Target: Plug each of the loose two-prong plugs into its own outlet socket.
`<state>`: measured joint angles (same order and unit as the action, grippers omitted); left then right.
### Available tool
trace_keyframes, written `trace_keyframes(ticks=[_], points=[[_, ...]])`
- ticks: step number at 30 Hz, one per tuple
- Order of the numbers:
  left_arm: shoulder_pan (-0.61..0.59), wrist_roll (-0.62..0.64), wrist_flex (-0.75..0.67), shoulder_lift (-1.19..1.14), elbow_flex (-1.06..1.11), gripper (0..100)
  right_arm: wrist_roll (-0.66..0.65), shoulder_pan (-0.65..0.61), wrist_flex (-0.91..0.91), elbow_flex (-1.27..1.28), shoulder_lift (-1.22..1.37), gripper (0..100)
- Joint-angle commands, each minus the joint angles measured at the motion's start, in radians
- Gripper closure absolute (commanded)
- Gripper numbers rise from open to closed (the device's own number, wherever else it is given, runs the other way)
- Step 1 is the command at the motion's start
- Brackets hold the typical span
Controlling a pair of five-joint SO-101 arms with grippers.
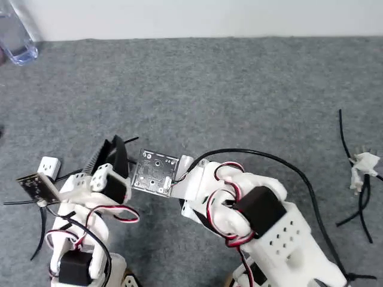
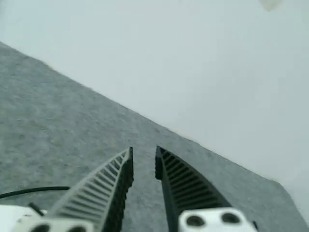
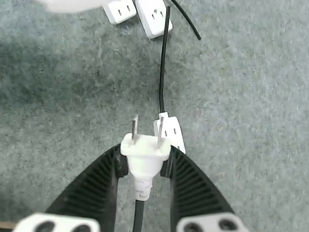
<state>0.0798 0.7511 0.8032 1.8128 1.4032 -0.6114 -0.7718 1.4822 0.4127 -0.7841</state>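
Grey felt-like table cover (image 1: 239, 89) carries everything. No plug can be seen seated in a socket.

Your right arm's gripper (image 3: 146, 155) is clamped on the body of a white moulded two-prong plug (image 3: 144, 147) — prongs bare, pointing away from the wrist, black lead trailing back between the fingers. Well below the prong tips a small white outlet socket (image 3: 171, 134) lies on the cover, with a thin black cord (image 3: 164, 58) running off it. The tips do not touch its face.

Farther on lie two more white socket blocks (image 3: 153, 17), side by side, slots showing and vacant.

Your left arm's gripper (image 2: 143, 155) holds nothing — ribbed black fingers a little apart, raised off the cover and aimed at the pale wall.

Well off to the far side, a small white plug-like piece (image 1: 362, 165) sits among loose black cords, untouched; too small to be sure of.

Judgement: early days. First insertion is not yet lined up, and at least one more plug is left.
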Motion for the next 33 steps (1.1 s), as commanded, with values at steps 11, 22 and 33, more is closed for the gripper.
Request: trace_keyframes(ticks=[11,22,33], points=[[0.387,0.072,0.109,0.015,-0.154,99,-0.028,0.091,-0.021,-0.040,-0.028,98.9],[0.585,0.069,0.310,0.015,-0.263,99,-0.055,-0.015,-0.016,-0.060,-0.041,98.9],[0.522,0.066,0.324,0.015,-0.257,99,-0.046,-0.107,0.113,-0.226,-0.033,98.9]])
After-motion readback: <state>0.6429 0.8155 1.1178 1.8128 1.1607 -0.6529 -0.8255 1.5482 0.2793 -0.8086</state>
